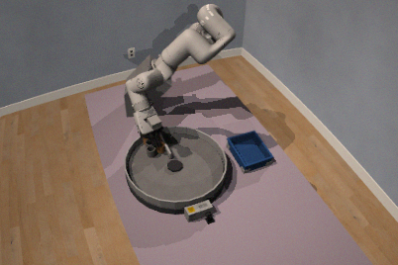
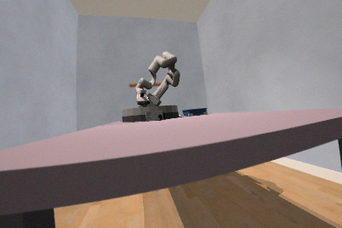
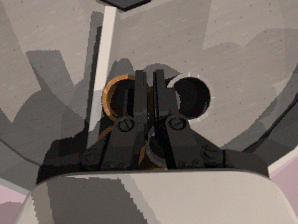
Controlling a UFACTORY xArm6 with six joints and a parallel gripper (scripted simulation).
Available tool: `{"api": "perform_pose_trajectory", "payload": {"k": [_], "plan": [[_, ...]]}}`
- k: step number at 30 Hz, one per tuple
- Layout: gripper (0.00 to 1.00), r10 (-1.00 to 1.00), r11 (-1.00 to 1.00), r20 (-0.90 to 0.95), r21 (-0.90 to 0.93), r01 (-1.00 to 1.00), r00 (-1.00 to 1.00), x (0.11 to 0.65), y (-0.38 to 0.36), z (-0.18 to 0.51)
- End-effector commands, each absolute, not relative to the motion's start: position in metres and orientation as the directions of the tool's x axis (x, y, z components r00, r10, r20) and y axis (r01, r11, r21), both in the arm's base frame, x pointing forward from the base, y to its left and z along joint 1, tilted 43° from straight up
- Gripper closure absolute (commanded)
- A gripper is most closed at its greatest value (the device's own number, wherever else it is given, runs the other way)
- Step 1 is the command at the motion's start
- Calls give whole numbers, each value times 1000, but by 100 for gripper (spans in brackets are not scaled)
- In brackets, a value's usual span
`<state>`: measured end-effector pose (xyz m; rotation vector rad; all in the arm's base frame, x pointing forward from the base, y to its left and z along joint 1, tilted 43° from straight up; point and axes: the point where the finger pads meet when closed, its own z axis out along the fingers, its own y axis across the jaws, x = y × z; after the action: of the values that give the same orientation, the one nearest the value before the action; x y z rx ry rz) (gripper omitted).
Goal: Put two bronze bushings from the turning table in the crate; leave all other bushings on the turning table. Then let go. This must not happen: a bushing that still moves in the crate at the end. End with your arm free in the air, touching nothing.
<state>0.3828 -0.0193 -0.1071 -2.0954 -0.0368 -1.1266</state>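
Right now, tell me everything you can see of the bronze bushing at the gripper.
The bronze bushing is a short, thin-walled ring, orange-bronze and metallic looking, with a wide dark bore. It stands upright, bore upward, on the grey floor of the turning table. The gripper is shut on its near wall, one finger inside the bore and the other outside. A dark bushing stands just beside it; whether the two touch is hidden by the fingers.
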Motion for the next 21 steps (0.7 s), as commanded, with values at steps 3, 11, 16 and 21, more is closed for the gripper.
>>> {"api": "perform_pose_trajectory", "payload": {"k": [3, 11, 16, 21], "plan": [[100, -303, -723, 730, -595, 351, 612, 382, -24, -102], [100, -303, -723, 730, -595, 351, 612, 379, -39, -86], [100, -303, -723, 730, -595, 351, 612, 375, -55, -69], [100, -303, -723, 730, -595, 351, 612, 373, -64, -58]]}}
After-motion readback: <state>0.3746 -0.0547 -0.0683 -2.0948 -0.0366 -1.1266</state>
